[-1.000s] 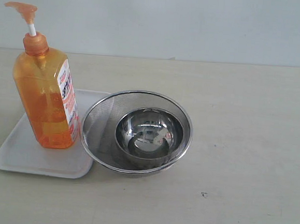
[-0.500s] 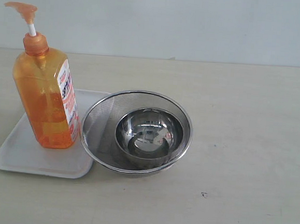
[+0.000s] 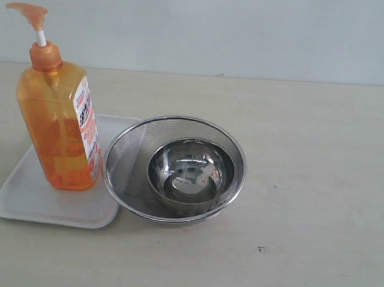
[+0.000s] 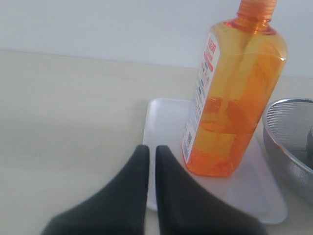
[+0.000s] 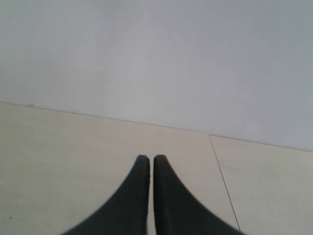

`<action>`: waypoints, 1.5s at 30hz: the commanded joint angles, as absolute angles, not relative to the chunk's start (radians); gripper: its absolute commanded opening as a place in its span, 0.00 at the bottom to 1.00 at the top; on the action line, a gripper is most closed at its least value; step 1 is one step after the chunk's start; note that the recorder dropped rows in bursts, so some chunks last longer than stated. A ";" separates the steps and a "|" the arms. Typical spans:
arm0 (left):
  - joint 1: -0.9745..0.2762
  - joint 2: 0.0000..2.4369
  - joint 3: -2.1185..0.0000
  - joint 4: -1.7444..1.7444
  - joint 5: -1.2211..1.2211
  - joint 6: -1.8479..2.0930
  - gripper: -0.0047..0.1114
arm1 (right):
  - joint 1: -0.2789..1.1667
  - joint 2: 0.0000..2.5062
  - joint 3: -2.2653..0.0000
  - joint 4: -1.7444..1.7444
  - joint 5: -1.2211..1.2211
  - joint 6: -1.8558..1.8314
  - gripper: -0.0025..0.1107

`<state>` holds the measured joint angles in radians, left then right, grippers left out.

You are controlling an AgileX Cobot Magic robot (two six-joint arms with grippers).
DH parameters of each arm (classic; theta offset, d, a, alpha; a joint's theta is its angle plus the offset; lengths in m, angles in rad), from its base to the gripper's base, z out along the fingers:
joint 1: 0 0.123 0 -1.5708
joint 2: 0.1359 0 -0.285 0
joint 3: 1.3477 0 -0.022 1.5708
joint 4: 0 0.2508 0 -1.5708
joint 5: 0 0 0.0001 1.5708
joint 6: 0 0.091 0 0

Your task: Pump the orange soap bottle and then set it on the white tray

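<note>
Black jaws of our left gripper (image 4: 147, 150) sit pressed together, pinching nothing, held low and aimed toward the bottle (image 4: 234, 98). Our right gripper (image 5: 146, 159) is also closed and empty, facing bare table (image 5: 58, 147). Nothing has moved in the last second. The bottle stands upright on the tray (image 3: 22, 193), beside the strainer (image 3: 127, 158). We judge placement done, with both arms clear of the exterior view.

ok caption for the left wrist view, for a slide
Closed fingers face the orange soap bottle standing on the white tray.
</note>
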<state>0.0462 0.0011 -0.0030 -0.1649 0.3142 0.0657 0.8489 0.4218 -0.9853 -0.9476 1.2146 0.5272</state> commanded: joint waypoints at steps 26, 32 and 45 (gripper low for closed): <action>0.049 0.000 0.000 -0.176 0.312 0.060 0.08 | 0.602 0.415 -0.904 -0.779 0.716 0.458 0.02; 0.049 0.000 0.000 -0.176 0.312 0.060 0.08 | 0.457 0.408 -0.798 -0.689 0.522 0.455 0.02; 0.049 0.000 0.000 -0.176 0.312 0.060 0.08 | 0.239 0.320 -0.460 -0.566 0.206 0.462 0.02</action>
<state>0.0462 0.0011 -0.0030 -0.1649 0.3142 0.0657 0.2630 0.3457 -0.5031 -0.5887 0.2364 0.4562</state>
